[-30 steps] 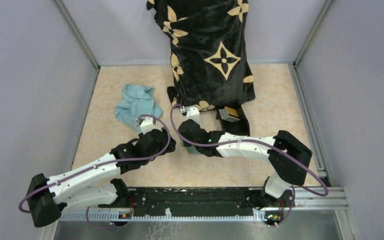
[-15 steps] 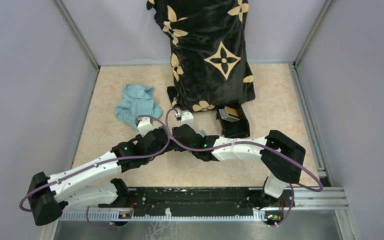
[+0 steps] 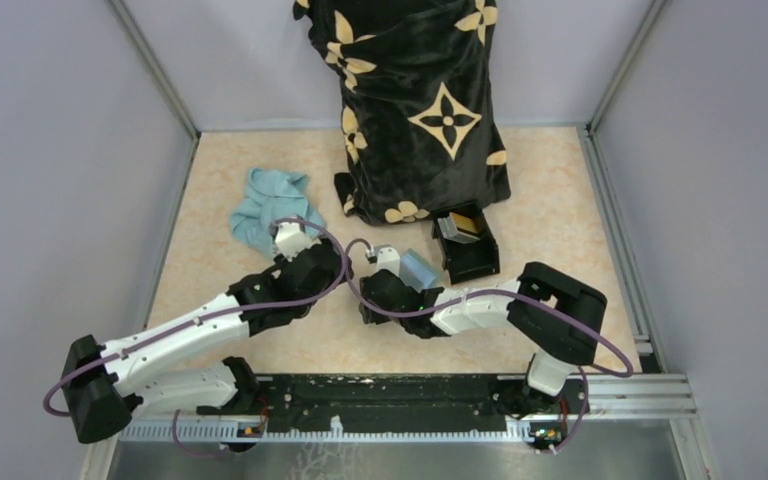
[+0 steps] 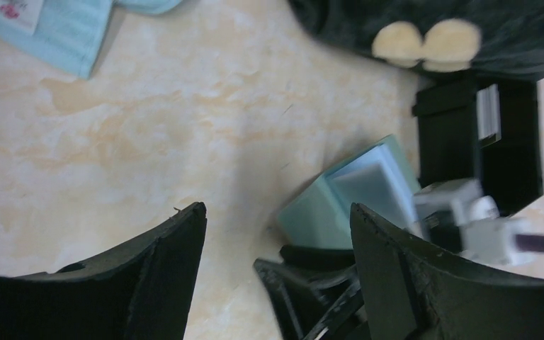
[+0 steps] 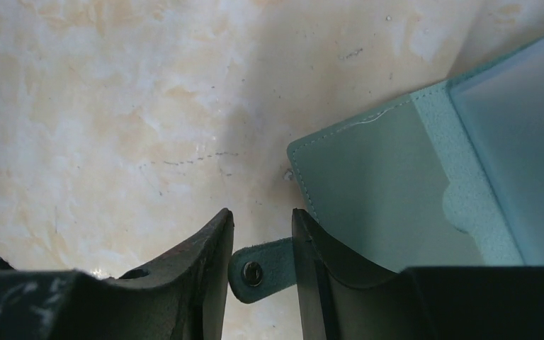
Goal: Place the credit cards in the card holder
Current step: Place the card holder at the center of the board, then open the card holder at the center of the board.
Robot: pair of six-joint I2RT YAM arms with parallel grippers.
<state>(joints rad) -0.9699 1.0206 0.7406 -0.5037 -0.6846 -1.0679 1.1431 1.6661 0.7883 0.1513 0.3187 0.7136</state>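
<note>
The sage-green card holder (image 3: 418, 268) lies open on the table just left of the black box (image 3: 472, 258). Its inner flap and a pale pocket show in the right wrist view (image 5: 389, 198). My right gripper (image 5: 262, 216) stands open at the card holder's near-left corner, and the snap tab (image 5: 258, 269) lies loose between its fingers. My left gripper (image 4: 276, 207) is wide open with nothing in it, a little left of the card holder (image 4: 326, 209). The credit cards (image 3: 458, 228) stand in the black box, tan-orange and pale edges showing (image 4: 489, 113).
A crumpled light blue cloth (image 3: 270, 208) lies at the back left. A large black cloth with tan flower shapes (image 3: 420, 110) hangs at the back, its hem just behind the black box. Grey walls enclose the table on three sides.
My right gripper has opened and drawn back toward the near side. The card holder now lies uncovered beside the box. The left arm has edged up and back a little.
</note>
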